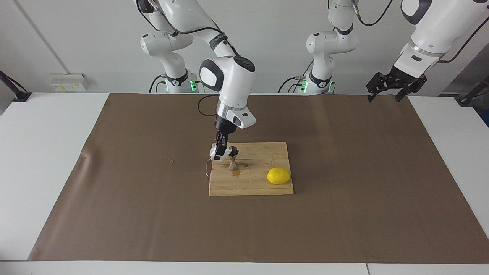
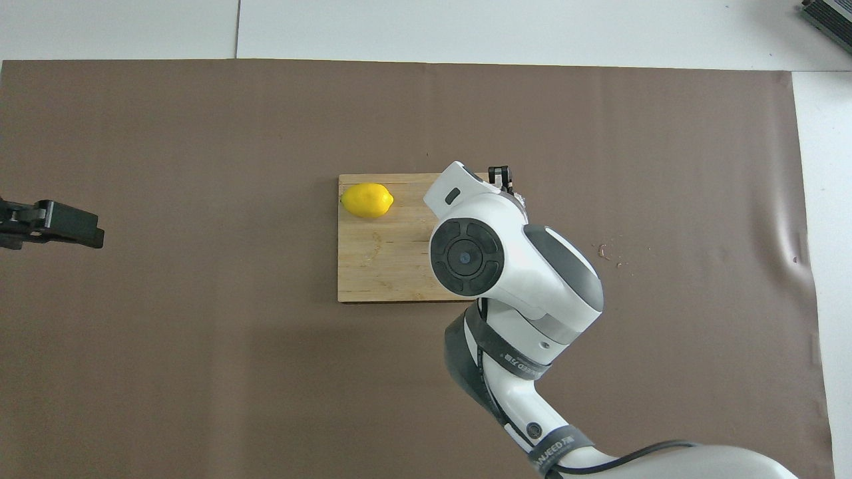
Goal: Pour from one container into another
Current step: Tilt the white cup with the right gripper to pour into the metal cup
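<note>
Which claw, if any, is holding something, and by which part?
The right claw grips the clear cup by its side wall, tipped beside the jigger. The left claw waits, open and holding nothing.

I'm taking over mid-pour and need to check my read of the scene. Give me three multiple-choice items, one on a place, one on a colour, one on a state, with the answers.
1. Where does the steel jigger stand?
A. on the wooden cutting board
B. on the bare brown mat
C. on the white tabletop

2. What colour is the lemon?
A. green
B. yellow
C. orange

3. What is the right gripper doing?
A. hanging open over the mat
B. resting shut on the lemon
C. shut on the clear cup, tipped at the jigger's mouth

Answers:
1 A: the steel jigger stands upright on the wooden cutting board.
2 B: the lemon is plainly yellow.
3 C: the right gripper holds the clear cup tilted beside the jigger's top; the left gripper waits open.
</note>
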Tool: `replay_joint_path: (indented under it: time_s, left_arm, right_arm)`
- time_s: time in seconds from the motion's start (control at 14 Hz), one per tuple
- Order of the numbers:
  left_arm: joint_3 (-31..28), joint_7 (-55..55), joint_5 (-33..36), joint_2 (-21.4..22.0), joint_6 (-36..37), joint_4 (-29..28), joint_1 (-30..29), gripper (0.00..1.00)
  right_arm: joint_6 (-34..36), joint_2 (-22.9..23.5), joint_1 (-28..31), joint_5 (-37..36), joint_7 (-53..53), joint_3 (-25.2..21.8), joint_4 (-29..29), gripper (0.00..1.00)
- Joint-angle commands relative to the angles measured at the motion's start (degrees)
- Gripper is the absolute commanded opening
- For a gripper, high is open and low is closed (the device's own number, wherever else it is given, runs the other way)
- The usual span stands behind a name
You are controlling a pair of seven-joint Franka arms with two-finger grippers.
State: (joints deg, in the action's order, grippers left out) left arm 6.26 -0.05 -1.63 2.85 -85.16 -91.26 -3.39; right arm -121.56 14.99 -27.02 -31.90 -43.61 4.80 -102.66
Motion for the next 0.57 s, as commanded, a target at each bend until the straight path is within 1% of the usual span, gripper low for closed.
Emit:
replay_joint_path:
  time_s: [0.0, 0.5]
  left_arm:
    - [0.2, -0.3, -0.3, 0.7, 0.5, -0.7, -0.5, 1.00]
    - [0.2, -0.3, -0.3, 0.7, 0.6, -0.7, -0.5, 1.00]
  right_arm:
    - [-1.1, -1.3, 0.0, -3.8, -1.0, 0.3, -2.0, 0.00]
    - [-1.4, -1.1, -0.1, -7.1, -1.0, 0.3, -1.2, 0.00]
